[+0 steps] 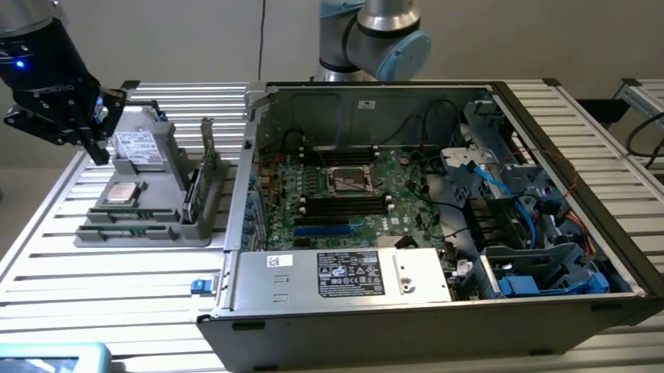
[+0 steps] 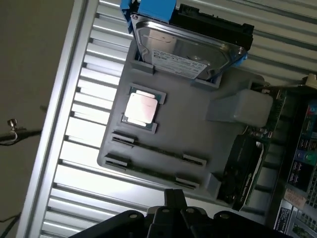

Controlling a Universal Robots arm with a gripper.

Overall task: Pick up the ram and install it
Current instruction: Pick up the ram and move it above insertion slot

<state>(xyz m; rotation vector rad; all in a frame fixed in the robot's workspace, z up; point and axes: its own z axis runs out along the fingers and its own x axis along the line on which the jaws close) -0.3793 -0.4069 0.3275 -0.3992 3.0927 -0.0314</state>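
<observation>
Gripper point(image 1: 96, 148) point(image 2: 174, 199) is closed and empty, above the ram end of the tray point(image 2: 198, 131). The ram point(image 2: 158, 150) sits in a tray slot, just beside the processor point(image 2: 141, 109).

The bench point(image 1: 62, 264) is ribbed bare metal, the tray point(image 2: 183, 129) matt grey plastic, the hard drive point(image 2: 188, 49) shiny metal, the processor lid point(image 2: 141, 109) satin silver, and the case point(image 1: 415, 330) dull sheet metal.

I see the ram, a thin, long green circuit-board stick point(image 2: 158, 151), standing on edge in a narrow slot of the grey moulded tray point(image 2: 198, 129), with grey brackets at both ends. A second matching green stick point(image 2: 148, 172) stands in the parallel slot just beside it, nearer the tray's edge.
</observation>
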